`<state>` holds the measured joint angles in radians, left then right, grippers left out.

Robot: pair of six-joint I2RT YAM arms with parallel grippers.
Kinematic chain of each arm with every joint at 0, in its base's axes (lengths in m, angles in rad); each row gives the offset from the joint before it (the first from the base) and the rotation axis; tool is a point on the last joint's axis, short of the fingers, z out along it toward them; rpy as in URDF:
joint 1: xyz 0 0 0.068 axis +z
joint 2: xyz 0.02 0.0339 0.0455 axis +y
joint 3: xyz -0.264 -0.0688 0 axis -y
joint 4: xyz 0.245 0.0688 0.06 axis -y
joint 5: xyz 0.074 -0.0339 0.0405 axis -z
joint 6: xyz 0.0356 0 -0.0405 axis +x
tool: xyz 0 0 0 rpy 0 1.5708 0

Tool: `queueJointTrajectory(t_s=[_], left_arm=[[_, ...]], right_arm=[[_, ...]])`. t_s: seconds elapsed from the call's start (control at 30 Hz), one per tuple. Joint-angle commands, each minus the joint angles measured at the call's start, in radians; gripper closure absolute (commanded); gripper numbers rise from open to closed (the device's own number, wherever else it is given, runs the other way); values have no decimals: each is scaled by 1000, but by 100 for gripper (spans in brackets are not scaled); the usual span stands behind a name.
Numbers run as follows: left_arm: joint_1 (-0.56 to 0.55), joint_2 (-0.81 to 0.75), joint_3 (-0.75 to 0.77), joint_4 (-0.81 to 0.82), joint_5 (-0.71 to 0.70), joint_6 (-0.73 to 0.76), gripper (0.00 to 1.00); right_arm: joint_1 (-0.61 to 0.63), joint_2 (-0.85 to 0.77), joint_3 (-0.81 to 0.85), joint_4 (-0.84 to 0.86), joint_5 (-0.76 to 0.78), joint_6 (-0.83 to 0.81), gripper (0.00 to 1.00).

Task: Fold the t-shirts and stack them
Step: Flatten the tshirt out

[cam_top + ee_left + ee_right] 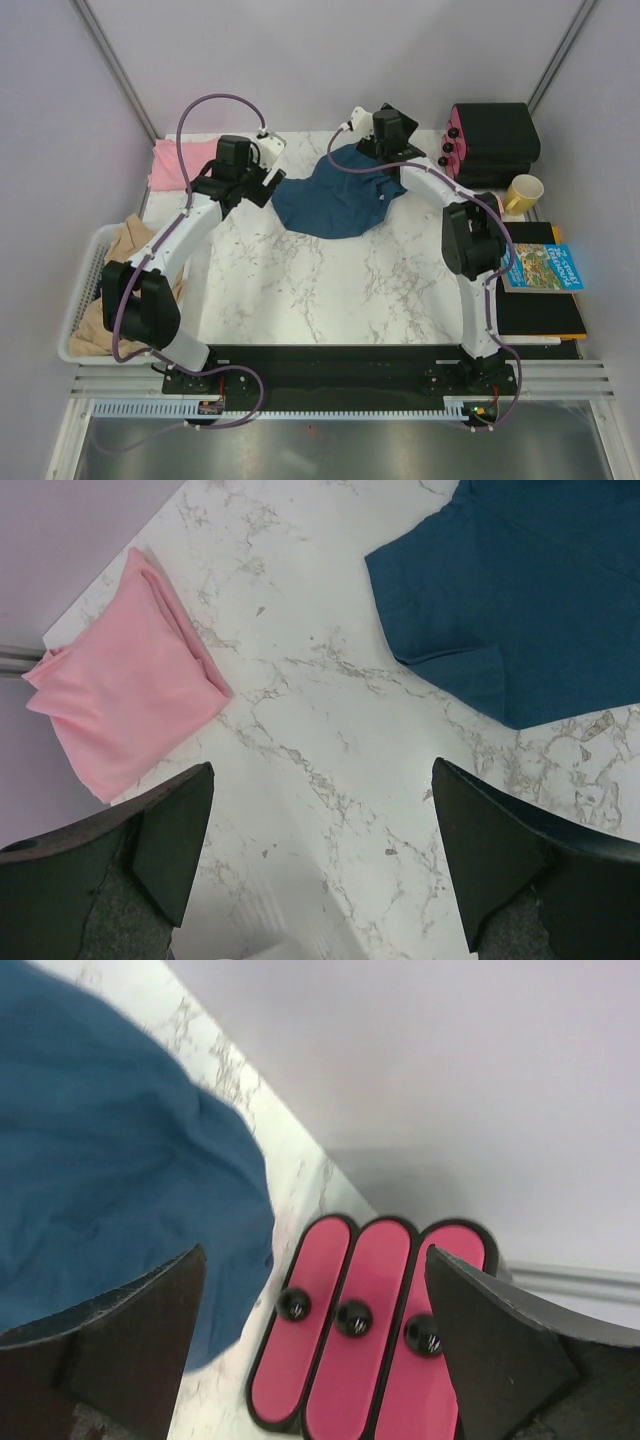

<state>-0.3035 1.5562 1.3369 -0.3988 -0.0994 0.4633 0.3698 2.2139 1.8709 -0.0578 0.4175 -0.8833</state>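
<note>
The dark teal-blue t-shirt (333,198) lies crumpled at the back middle of the marble table; it also shows in the left wrist view (530,600) and the right wrist view (100,1160). The pale pink t-shirt (178,163) lies folded at the back left corner, also in the left wrist view (125,695). My left gripper (262,186) (320,850) is open and empty over bare marble between the two shirts. My right gripper (388,150) (315,1340) is open and empty at the teal shirt's far right edge, facing the pink-fronted box.
A black box with pink drawer fronts (490,145) (365,1330) stands at the back right. A yellow mug (523,193), a blue printed book (545,268) and black pads (540,312) lie on the right. A white basket (88,262) with beige cloth stands on the left.
</note>
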Motion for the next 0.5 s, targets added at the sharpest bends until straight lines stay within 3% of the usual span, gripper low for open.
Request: queueJointTrajectory(t_s=[0.0,0.23,0.33,0.47], left_arm=[[0,-31,-41,46,17,-5,4],[72,-85,-74,190,-176,-109,10],[127,-76,-47,219,-298,-144,9],[211,-42,-4,183,-350,-155,9]], right_arm=[[11,-155,-70,-31,34,76,2],[70,-278,-73,-471,-446,291,2],[138,-232,-82,-550,-525,313,2],[230,-131,-58,-544,-525,316,2]])
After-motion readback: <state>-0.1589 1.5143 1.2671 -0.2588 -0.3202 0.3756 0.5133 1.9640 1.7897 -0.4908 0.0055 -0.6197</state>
